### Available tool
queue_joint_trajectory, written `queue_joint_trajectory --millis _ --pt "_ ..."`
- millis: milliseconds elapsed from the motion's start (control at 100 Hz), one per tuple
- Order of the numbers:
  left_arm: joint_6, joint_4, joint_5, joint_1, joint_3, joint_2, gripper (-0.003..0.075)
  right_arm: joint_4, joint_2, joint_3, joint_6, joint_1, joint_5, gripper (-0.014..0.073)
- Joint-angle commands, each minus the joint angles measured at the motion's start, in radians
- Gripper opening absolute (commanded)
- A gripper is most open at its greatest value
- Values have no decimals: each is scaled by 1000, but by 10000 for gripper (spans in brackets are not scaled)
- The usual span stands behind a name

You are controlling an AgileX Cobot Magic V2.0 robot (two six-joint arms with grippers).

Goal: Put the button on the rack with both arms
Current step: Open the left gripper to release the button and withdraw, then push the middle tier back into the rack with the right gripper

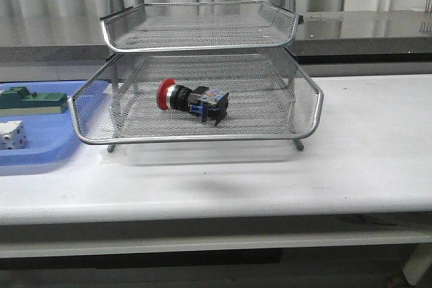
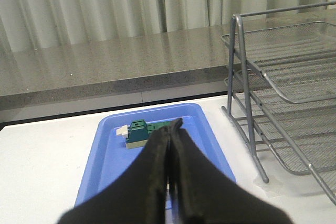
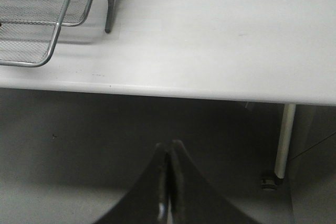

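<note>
1. Red cap first: from the front I see the button (image 1: 192, 101) lying on its side on the lower visible tier of the rack (image 1: 202, 138), cap toward the blue tray (image 1: 40, 156), which sits beside the rack with a green block (image 1: 30, 101) and a white cube (image 1: 12, 134) in it. Neither arm shows in this view, so I judge the placing done.

2. Left wrist: my left gripper (image 2: 170, 182) is held level in front of the blue tray, beside the rack, fingers pressed together with nothing between them.

3. Right wrist: my right gripper (image 3: 168, 187) is off the table edge (image 3: 173, 90), well apart from the rack, fingers closed flat and empty.

4. Handling, as I judge it: the button looks rigid, light and compact. The round cap and collar would roll or slip, so I would pinch the boxy black-and-blue body across its flat sides.
</note>
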Motion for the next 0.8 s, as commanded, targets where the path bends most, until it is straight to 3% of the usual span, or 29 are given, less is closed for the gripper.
queue_joint_trajectory --millis 0,420,790 --pt "-11 -15 -81 1 -27 7 -21 -5 4 -33 -2 -3 -72 -71" --pt "-11 -15 -81 1 -27 7 -21 81 46 -33 -2 -3 -230 -71" --pt "-11 -15 -81 1 -27 7 -21 409 416 -33 -16 8 -327 -71"
